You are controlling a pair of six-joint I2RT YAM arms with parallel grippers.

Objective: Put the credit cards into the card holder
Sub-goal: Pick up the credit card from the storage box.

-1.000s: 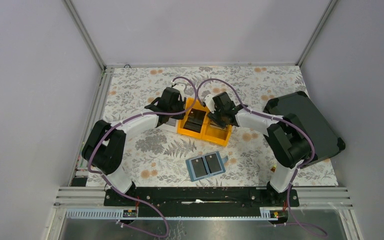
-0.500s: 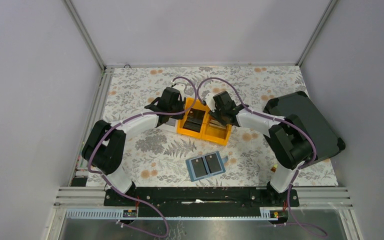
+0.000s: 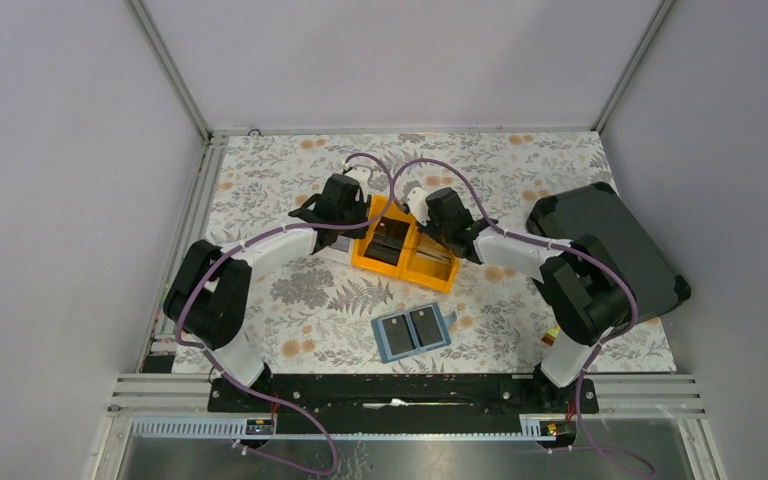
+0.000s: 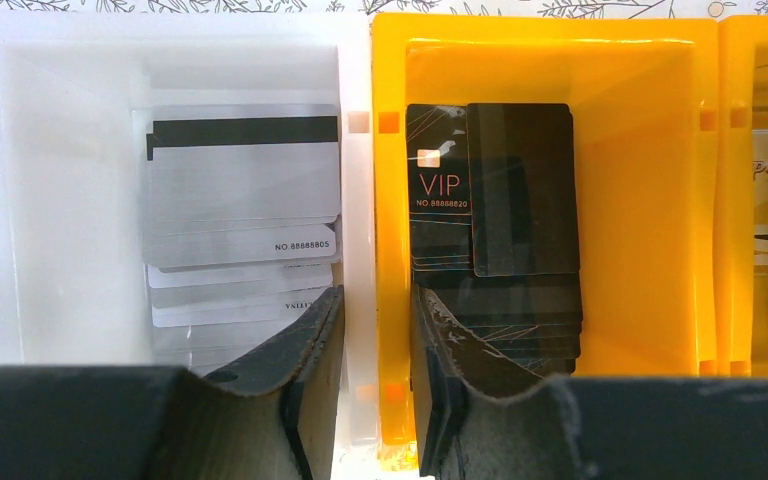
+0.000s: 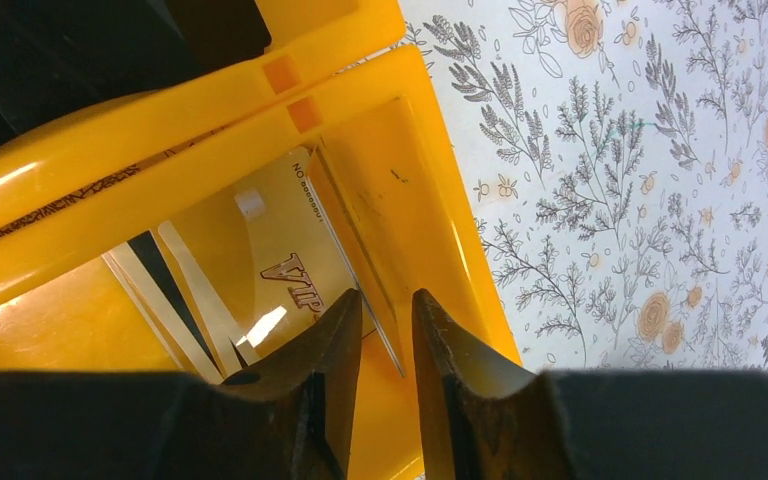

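- Teal-blue and soft, the card holder (image 3: pixel 400 352) lies open and flat on the floral table (image 3: pixel 290 190), near the front edge and between the two arm bases. Two dark credit cards (image 3: pixel 394 332) sit side by side in its pockets.
- At 12 o'clock from the holder, and apart from it, two orange bins (image 3: pixel 407 243) stand joined side by side. A white bin (image 4: pixel 70 250) touches them at their 9 o'clock.
- The white bin holds a fanned stack of silver cards (image 4: pixel 245 190), and the top one shows a black stripe.
- The orange bin next to it (image 4: pixel 650 200) holds a stack of black cards (image 4: pixel 520 190), one printed "VIP".
- The other orange bin (image 5: pixel 430 200) holds pale gold cards (image 5: pixel 290 265) leaning at a slant. A thin card (image 5: pixel 360 270) stands on edge close to its wall.
- The left end effector (image 4: pixel 377 320) has one finger in the white bin and the other in the neighbouring orange bin. It pinches the bin walls (image 4: pixel 360 200) where the two bins meet.
- The right end effector (image 5: pixel 387 300) reaches into the orange bin with the gold cards. Its fingers stand close with a slim gap, and the thin card's edge runs up between the tips. Whether they clamp the card cannot be told.
- A large black case (image 3: pixel 610 250) lies at 3 o'clock of the bins, partly under the right arm.
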